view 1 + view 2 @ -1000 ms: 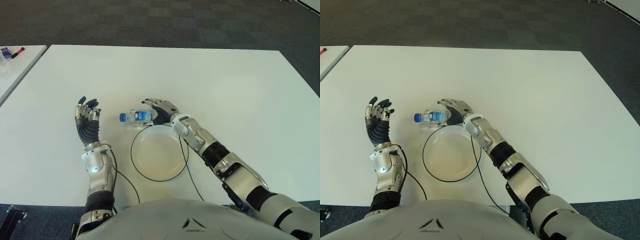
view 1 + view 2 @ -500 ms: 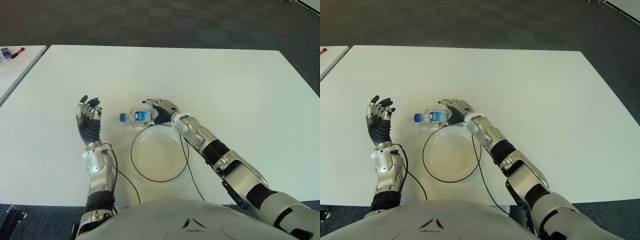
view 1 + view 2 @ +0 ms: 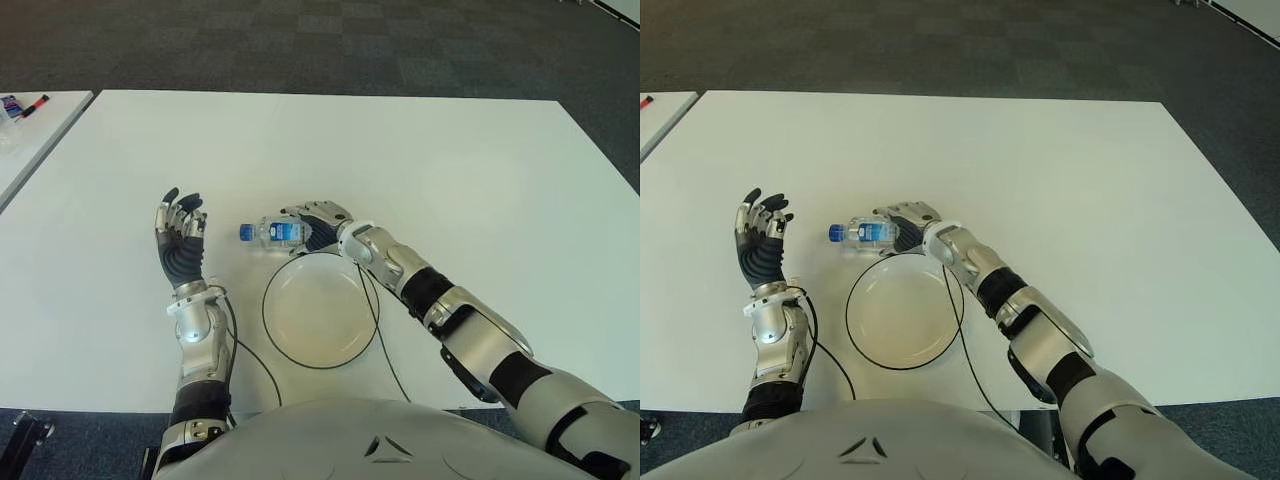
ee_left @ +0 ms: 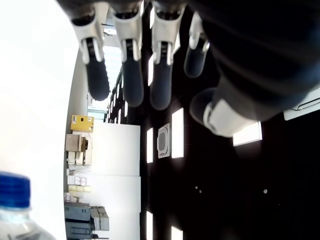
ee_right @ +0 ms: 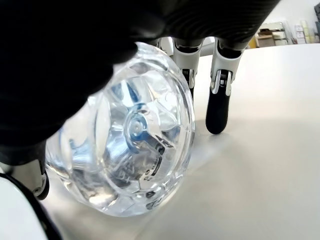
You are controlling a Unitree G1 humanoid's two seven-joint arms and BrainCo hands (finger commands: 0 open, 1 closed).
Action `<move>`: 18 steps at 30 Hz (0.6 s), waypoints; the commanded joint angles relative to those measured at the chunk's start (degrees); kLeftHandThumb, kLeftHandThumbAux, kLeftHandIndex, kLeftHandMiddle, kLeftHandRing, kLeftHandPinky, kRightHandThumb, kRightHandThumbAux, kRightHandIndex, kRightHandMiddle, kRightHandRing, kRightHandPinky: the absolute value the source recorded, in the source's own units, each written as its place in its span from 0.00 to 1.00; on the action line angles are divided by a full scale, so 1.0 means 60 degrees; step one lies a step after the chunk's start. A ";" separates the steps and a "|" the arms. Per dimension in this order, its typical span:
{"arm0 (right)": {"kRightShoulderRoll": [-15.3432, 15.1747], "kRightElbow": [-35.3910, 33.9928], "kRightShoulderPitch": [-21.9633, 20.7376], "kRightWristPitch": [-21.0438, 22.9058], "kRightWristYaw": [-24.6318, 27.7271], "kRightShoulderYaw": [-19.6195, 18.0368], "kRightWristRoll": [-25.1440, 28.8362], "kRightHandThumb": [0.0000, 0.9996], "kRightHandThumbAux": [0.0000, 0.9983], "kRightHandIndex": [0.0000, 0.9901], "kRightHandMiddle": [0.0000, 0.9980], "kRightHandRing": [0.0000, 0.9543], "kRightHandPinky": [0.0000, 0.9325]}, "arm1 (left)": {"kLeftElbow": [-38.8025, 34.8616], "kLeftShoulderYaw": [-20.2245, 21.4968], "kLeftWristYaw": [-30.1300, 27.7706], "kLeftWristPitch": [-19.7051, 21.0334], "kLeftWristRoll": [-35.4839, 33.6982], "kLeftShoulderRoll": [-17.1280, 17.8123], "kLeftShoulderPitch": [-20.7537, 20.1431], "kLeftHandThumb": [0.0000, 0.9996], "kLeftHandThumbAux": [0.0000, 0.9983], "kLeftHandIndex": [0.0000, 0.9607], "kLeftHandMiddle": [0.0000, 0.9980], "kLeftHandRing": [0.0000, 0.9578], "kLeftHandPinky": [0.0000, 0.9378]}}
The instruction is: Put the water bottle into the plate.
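Observation:
The clear water bottle point(image 3: 275, 233) lies on its side on the white table point(image 3: 450, 180), blue cap point(image 3: 245, 233) pointing left, just beyond the far-left rim of the white plate point(image 3: 320, 315). My right hand point(image 3: 314, 220) covers the bottle's base end, fingers point(image 5: 219, 100) curled down over it to the tabletop. The right wrist view shows the ribbed base point(image 5: 127, 145) close under the palm, the thumb on its other side. My left hand point(image 3: 178, 235) is raised to the left of the bottle, fingers point(image 4: 125, 75) spread and holding nothing.
Thin black cables point(image 3: 250, 362) run from both wrists along the plate's sides toward the front edge. A second table point(image 3: 30, 130) with markers stands at the far left. Dark carpet lies beyond the table's far edge.
My right hand has lowered onto the bottle and its fingers have curled round the base end. The bottle has barely moved, but the plate has shifted slightly toward the front edge; the left hand shifted only slightly.

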 commanded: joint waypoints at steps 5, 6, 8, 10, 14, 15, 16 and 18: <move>0.0031 0.0554 -0.0181 -0.0316 -0.0135 0.0191 -0.0157 0.26 0.53 0.07 0.24 0.33 0.41 | 0.0065 0.0014 0.0152 -0.0176 0.0165 -0.0043 -0.0027 0.55 0.64 0.19 0.31 0.32 0.37; 0.0040 0.0598 -0.0194 -0.0341 -0.0158 0.0191 -0.0148 0.26 0.53 0.07 0.24 0.33 0.41 | 0.0078 0.0016 0.0147 -0.0195 0.0157 -0.0035 -0.0037 0.55 0.65 0.19 0.31 0.33 0.37; 0.0056 0.0680 -0.0221 -0.0388 -0.0202 0.0189 -0.0129 0.26 0.53 0.07 0.24 0.33 0.41 | 0.0103 0.0018 0.0145 -0.0222 0.0148 -0.0025 -0.0057 0.56 0.65 0.19 0.31 0.33 0.38; 0.0066 0.0769 -0.0248 -0.0449 -0.0262 0.0186 -0.0114 0.26 0.53 0.07 0.24 0.33 0.41 | 0.0127 0.0018 0.0155 -0.0242 0.0158 -0.0023 -0.0077 0.56 0.66 0.19 0.31 0.33 0.38; 0.0083 0.0914 -0.0300 -0.0548 -0.0362 0.0183 -0.0109 0.26 0.53 0.07 0.24 0.33 0.42 | 0.0140 0.0020 0.0170 -0.0246 0.0178 -0.0012 -0.0109 0.55 0.66 0.19 0.31 0.33 0.38; 0.0080 0.0939 -0.0310 -0.0574 -0.0386 0.0182 -0.0110 0.26 0.53 0.07 0.25 0.33 0.42 | 0.0145 0.0019 0.0175 -0.0251 0.0185 -0.0010 -0.0115 0.55 0.66 0.19 0.31 0.33 0.38; 0.0078 0.0959 -0.0318 -0.0595 -0.0405 0.0181 -0.0112 0.25 0.53 0.07 0.25 0.33 0.42 | 0.0149 0.0018 0.0178 -0.0255 0.0189 -0.0008 -0.0118 0.54 0.66 0.19 0.31 0.33 0.38; 0.0074 0.0985 -0.0329 -0.0629 -0.0444 0.0180 -0.0115 0.25 0.53 0.08 0.25 0.34 0.42 | 0.0153 0.0018 0.0173 -0.0259 0.0187 -0.0004 -0.0125 0.54 0.66 0.19 0.32 0.33 0.38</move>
